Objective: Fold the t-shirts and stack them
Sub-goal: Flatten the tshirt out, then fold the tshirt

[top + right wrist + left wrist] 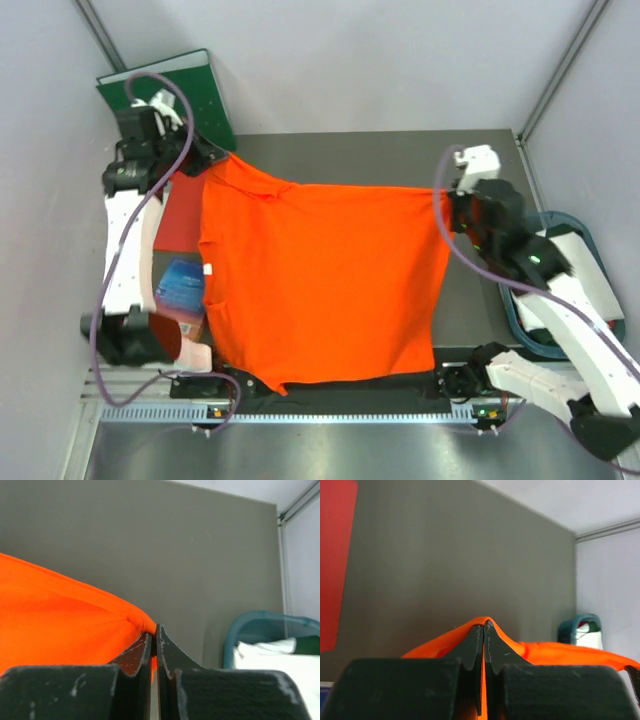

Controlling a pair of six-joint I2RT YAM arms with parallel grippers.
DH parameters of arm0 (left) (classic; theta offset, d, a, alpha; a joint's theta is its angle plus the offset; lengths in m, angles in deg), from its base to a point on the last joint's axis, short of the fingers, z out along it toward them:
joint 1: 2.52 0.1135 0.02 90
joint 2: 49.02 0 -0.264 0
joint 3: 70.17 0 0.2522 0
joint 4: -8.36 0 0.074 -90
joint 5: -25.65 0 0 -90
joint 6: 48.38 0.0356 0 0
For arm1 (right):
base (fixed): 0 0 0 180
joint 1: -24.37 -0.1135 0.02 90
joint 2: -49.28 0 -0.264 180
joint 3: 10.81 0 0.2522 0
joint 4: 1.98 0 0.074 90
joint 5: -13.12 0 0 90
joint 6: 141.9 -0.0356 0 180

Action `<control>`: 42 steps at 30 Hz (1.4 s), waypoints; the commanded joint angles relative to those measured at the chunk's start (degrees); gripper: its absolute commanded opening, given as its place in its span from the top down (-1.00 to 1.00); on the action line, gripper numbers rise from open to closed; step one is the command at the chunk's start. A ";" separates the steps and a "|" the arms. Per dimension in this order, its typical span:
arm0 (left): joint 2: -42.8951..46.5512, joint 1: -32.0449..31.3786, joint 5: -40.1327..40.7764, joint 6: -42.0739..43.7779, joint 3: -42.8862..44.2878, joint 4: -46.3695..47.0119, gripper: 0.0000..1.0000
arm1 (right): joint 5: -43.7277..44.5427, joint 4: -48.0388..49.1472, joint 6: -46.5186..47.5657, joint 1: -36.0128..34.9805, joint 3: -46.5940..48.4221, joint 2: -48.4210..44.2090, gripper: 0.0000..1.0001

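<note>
The top external view looks steeply down from above and behind the arm bases, far enough off to take in the whole grey table [400, 160]. The left wrist view sits high and very close behind the left gripper [483, 626], looking along its fingers across the tabletop toward the teal bin [580, 625]. The right wrist view is just as close behind the right gripper [154, 628], facing over the table to a wall. All three share the orange t-shirt [320, 280] and the bin.
</note>
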 commanded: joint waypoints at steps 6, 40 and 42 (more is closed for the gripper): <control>-31.06 -2.22 -1.45 3.42 15.52 7.56 1.00 | -7.90 28.25 -0.30 15.40 2.96 33.29 1.00; -40.14 0.15 -14.81 -8.01 16.96 1.49 1.00 | 2.46 12.52 2.33 16.38 19.19 54.54 1.00; -39.53 0.15 -13.85 -7.04 16.60 -0.96 1.00 | 2.55 12.25 2.42 16.38 16.82 54.80 1.00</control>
